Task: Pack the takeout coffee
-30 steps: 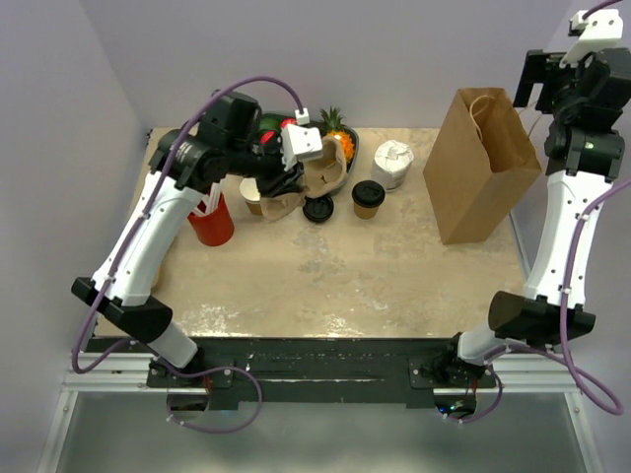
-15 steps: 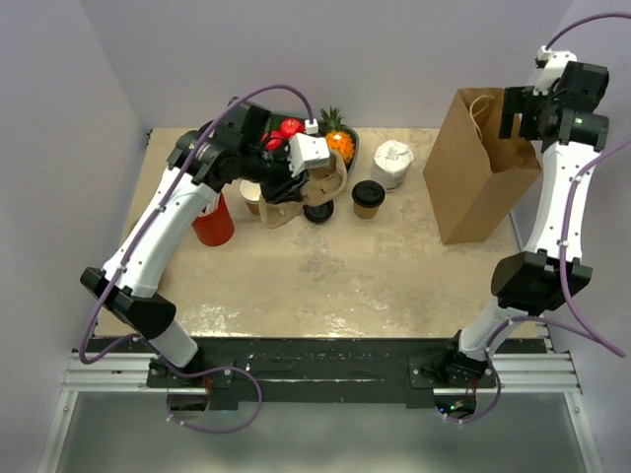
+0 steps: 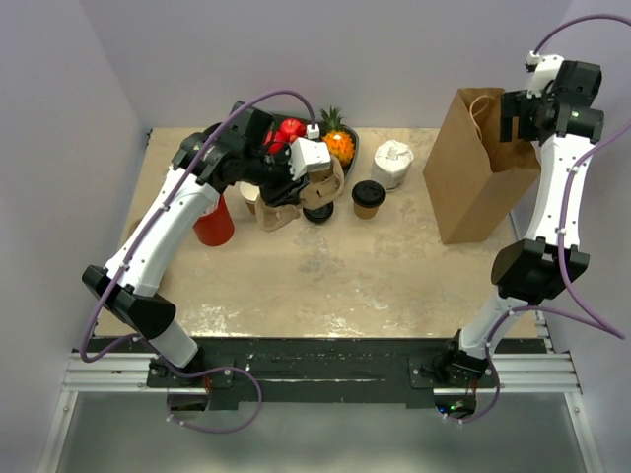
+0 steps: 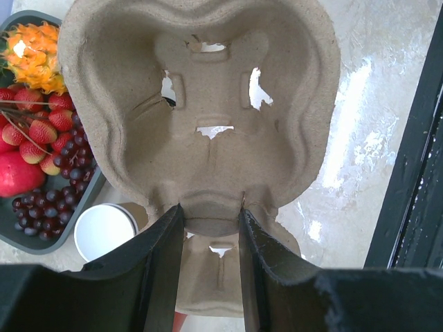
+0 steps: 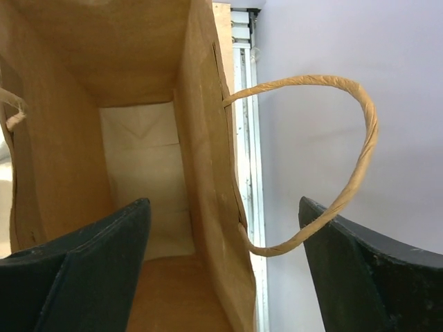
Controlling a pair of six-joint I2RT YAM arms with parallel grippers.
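Observation:
The takeout coffee (image 3: 368,199), a small brown cup with a black lid, stands on the table right of my left gripper. That left gripper (image 3: 296,189) (image 4: 210,214) is shut on the middle of a brown pulp cup carrier (image 3: 314,187) (image 4: 201,117), held tilted above the table. The tall paper bag (image 3: 480,172) stands open at the right. My right gripper (image 3: 515,116) (image 5: 225,228) hangs open over the bag's top, its fingers astride the bag's right wall (image 5: 208,173) and a paper handle (image 5: 346,138). The bag's inside looks empty.
A loose black lid (image 3: 317,210) lies under the carrier. A lidless brown cup (image 3: 251,195) (image 4: 105,230) and a red cup (image 3: 212,222) stand at the left. Behind are a fruit tray (image 3: 347,138) (image 4: 12,228) and a white paper roll (image 3: 392,164).
The right arm has swung in and down, bringing its gripper over the bag's right rim. The left arm has lowered the carrier a little.

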